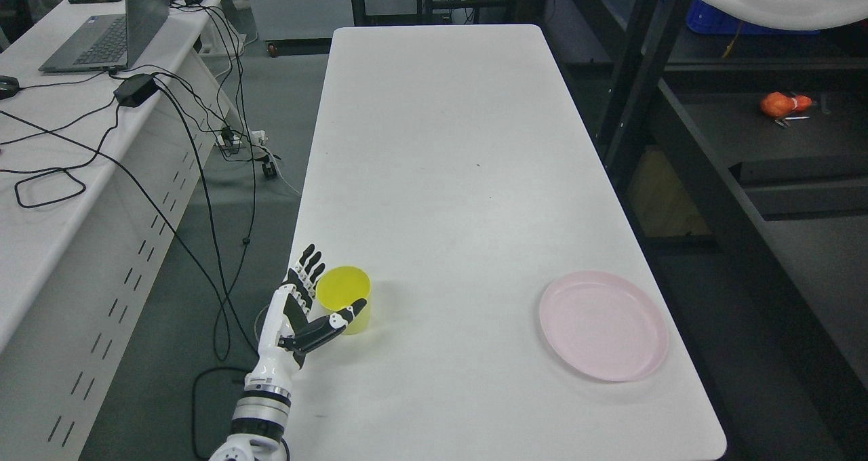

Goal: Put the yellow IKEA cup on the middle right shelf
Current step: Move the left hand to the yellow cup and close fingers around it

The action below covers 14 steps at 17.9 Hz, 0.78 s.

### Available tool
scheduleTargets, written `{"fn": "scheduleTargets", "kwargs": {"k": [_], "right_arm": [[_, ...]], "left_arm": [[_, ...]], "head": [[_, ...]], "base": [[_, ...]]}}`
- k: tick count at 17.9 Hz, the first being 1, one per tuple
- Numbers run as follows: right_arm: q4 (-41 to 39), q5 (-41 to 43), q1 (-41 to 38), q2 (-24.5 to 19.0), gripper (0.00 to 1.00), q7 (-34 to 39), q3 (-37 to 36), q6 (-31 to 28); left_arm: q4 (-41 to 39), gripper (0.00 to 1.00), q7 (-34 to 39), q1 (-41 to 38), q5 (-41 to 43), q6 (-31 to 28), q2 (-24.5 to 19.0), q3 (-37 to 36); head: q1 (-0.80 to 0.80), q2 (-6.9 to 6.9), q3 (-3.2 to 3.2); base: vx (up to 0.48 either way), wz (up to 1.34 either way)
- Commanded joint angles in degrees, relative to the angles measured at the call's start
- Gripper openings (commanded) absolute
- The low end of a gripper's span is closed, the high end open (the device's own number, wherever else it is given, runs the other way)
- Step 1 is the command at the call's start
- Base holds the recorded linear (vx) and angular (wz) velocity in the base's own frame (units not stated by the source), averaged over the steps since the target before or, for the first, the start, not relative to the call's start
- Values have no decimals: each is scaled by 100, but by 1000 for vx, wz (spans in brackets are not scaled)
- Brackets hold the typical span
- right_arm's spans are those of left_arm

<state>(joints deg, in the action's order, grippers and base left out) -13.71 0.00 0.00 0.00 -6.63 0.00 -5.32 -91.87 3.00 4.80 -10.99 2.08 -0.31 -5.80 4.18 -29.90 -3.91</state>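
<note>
A yellow cup (344, 295) stands upright on the white table (447, 176) near its front left edge. My left hand (324, 297) is open right beside the cup. Its fingers (308, 271) stretch along the cup's left side and its thumb (332, 324) lies across the cup's near side. The hand is not closed on the cup. A dark shelf unit (685, 156) stands to the right of the table. My right hand does not show.
A pink plate (603, 325) lies at the table's front right. An orange object (783, 104) lies on a shelf board at the right. A desk (61, 176) with a laptop (112, 30) and trailing cables stands at the left.
</note>
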Motion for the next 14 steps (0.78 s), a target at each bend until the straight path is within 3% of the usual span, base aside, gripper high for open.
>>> {"fn": "scheduleTargets", "kwargs": {"k": [1, 12, 14], "right_arm": [[0, 141, -80, 100, 99, -5, 97, -5], [0, 141, -80, 100, 99, -5, 97, -5], [0, 141, -80, 100, 99, -5, 97, -5]], "left_arm": [[407, 98, -159, 215, 80, -24, -75, -228], [486, 98, -344, 206, 89, -199, -101, -457], [556, 93, -353, 215, 89, -199, -101, -457]], "head": [[0, 0, 0], [0, 0, 0], [0, 0, 0]], "base": [[0, 0], [0, 0], [0, 0]]}}
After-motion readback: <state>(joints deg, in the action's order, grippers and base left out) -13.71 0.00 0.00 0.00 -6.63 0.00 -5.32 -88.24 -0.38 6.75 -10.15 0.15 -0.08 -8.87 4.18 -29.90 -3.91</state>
